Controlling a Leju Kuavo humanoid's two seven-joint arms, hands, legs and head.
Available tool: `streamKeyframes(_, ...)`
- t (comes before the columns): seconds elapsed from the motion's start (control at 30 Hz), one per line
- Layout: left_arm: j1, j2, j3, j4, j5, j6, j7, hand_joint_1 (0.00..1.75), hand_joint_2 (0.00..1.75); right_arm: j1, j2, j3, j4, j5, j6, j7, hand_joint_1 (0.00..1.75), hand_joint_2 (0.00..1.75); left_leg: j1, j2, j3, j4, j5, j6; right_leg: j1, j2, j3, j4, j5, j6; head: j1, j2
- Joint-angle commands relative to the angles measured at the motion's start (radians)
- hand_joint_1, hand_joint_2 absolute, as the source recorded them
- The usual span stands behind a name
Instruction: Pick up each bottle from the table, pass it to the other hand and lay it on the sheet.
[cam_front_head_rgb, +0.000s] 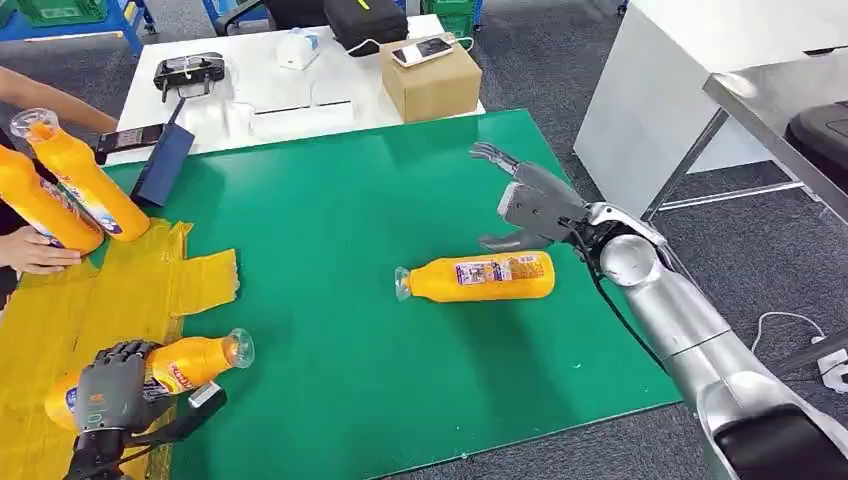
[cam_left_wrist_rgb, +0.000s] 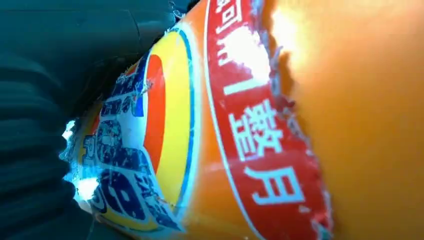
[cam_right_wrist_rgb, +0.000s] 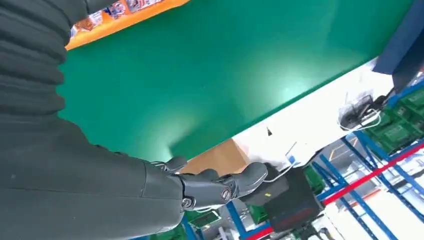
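An orange bottle (cam_front_head_rgb: 480, 277) with a clear cap lies on its side in the middle of the green table (cam_front_head_rgb: 350, 200). My right hand (cam_front_head_rgb: 525, 205) hovers just behind and to the right of it, fingers spread and holding nothing; the fingers (cam_right_wrist_rgb: 215, 187) also show in the right wrist view. My left hand (cam_front_head_rgb: 112, 388) grips a second orange bottle (cam_front_head_rgb: 185, 365) over the yellow sheet (cam_front_head_rgb: 60, 330) at the near left; its label (cam_left_wrist_rgb: 150, 145) sits close to the left wrist camera. A person's hand (cam_front_head_rgb: 35, 250) holds two more orange bottles (cam_front_head_rgb: 75, 185) at the far left.
A dark blue folder (cam_front_head_rgb: 165, 165) lies at the green table's back left. Behind it, a white table carries a cardboard box (cam_front_head_rgb: 430, 80) with a phone, a black device and a white box. A white cabinet (cam_front_head_rgb: 680, 90) stands to the right.
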Motion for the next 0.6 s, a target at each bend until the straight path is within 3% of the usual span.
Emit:
streamKeyframes(0.03, -0.015, 0.032, -0.069, 0.142, -0.010, -0.021, 0.058, 0.12, 1.75, -0.077, -0.005, 0.090, 0.107, -0.004, 0.008, 0.020, 0.00, 1.75, 0.000, -0.003, 0.001, 0.000, 0.000, -0.001, 0.000, 0.006, 0.000, 0.000, 0.001, -0.003, 0.000, 0.000)
streamKeyframes(0.07, -0.020, 0.039, -0.084, 0.153, -0.010, -0.018, 0.073, 0.00, 0.00, -0.081, -0.001, 0.101, 0.121, -0.006, 0.010, 0.025, 0.00, 1.75, 0.000, -0.002, 0.001, -0.001, 0.001, -0.001, 0.000, 0.004, 0.000, 0.001, 0.000, -0.002, 0.000, 0.000)
streamKeyframes(0.17, -0.057, 0.086, -0.142, 0.231, -0.010, -0.052, 0.152, 0.00, 0.00, -0.121, 0.027, 0.173, 0.215, -0.005, 0.028, 0.043, 0.00, 1.75, 0.000, -0.002, 0.003, -0.001, 0.001, -0.002, 0.000, 0.008, 0.001, 0.001, 0.001, -0.003, -0.001, 0.000)
streamKeyframes(0.37, -0.079, 0.118, -0.154, 0.280, -0.010, -0.100, 0.142, 0.00, 0.00, -0.149, 0.054, 0.262, 0.338, -0.001, 0.026, 0.058, 0.00, 1.75, 0.000, -0.002, 0.004, -0.001, 0.003, -0.002, -0.001, 0.004, 0.002, 0.003, 0.001, -0.002, 0.000, 0.000)
streamKeyframes(0.6, -0.056, 0.083, -0.113, 0.110, 0.202, -0.020, -0.030, 0.00, 0.00, -0.108, 0.027, 0.275, 0.412, 0.027, -0.019, 0.045, 0.00, 1.75, 0.001, -0.005, 0.003, -0.001, 0.004, -0.002, 0.001, 0.006, 0.002, 0.003, 0.001, -0.003, 0.000, 0.000)
